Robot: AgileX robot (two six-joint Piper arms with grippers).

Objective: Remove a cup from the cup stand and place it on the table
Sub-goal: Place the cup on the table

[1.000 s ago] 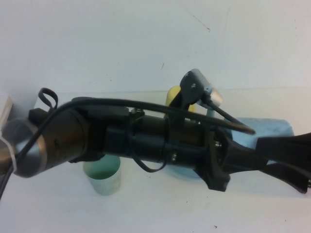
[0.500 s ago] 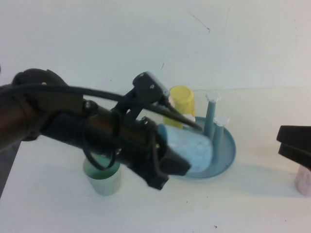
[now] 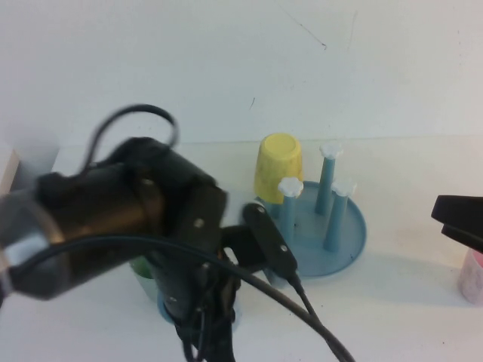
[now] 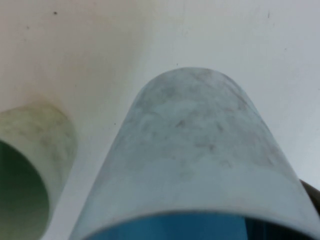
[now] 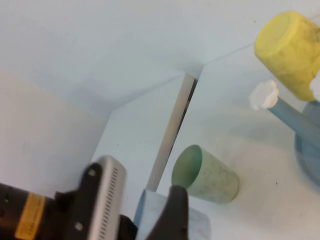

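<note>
Found the left gripper [image 5: 162, 224] low over the near left of the worktop [image 3: 392, 317], jaws clamped on the cup [image 4: 200, 165]. Spotted one dark finger [image 5: 176, 207] lying across the cup's pale blue wall. Saw the cup off the stand [image 3: 349, 245], well apart from it, down just beside the green cup [image 5: 207, 175]. Caught only slivers of blue under the bulky left arm [image 3: 113, 211] in the high view. Could not tell whether the cup touched the worktop. Filled most of the left wrist view with that speckled blue wall, brighter blue showing inside at the rim, the green cup close alongside.

Over on the stand: counted three bare pegs with white flower caps, the nearest cap [image 3: 290, 186] right by the yellow cup [image 3: 278, 167]. Saw the yellow cup upside down at the stand's far left edge.

Picked out the right gripper [image 3: 458, 219] at the right edge of the worktop, well clear of the stand, above a pink thing [image 3: 473, 277]. Jaws apart or together there? Could not tell.
</note>
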